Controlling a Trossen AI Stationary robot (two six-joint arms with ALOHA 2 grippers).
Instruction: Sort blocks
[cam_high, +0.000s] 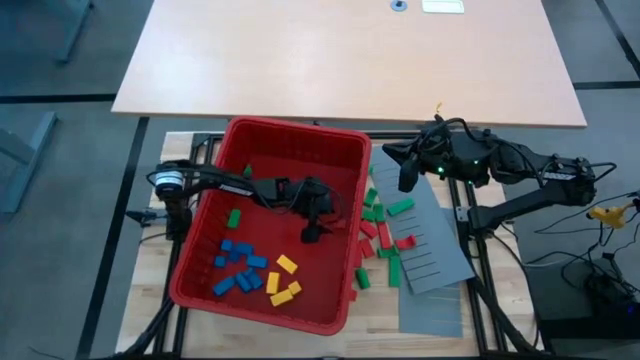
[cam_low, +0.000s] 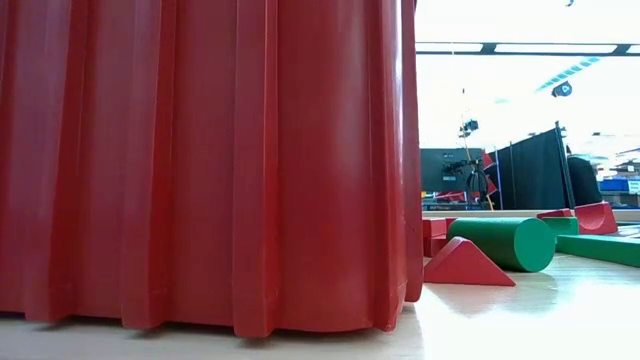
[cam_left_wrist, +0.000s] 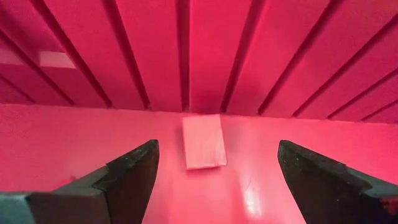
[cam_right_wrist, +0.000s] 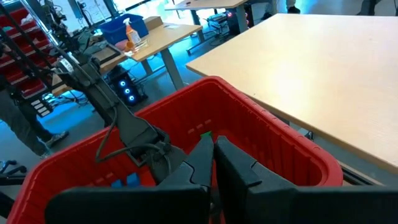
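High view: the left hand (cam_high: 312, 232) is down inside the red bin (cam_high: 205, 215), near its right wall, while the right hand (cam_high: 407, 178) waits above the grey slotted panel (cam_high: 435, 255) just outside the bin. In the bin lie about seven blue blocks (cam_high: 238, 268), four yellow blocks (cam_high: 282, 281) and two green blocks (cam_high: 233, 218); beside the bin, some six green and five red blocks (cam_high: 383, 236) are mixed on the panel's edge.

Low view: the bin wall fills most of the frame; on the bench (cam_low: 520, 315) beyond stand a green cylinder (cam_low: 503, 243) and a red wedge (cam_low: 466, 264).

Left wrist view: the left hand's fingers (cam_left_wrist: 134, 171) are spread wide, released, with a single red block (cam_left_wrist: 203, 141) lying on the bin floor between them, close to the ribbed wall. To do this well, I judge it should drop straight down, centred, and close across the block's narrow side.

Right wrist view: the right hand (cam_right_wrist: 213, 163) is clenched, holding nothing.
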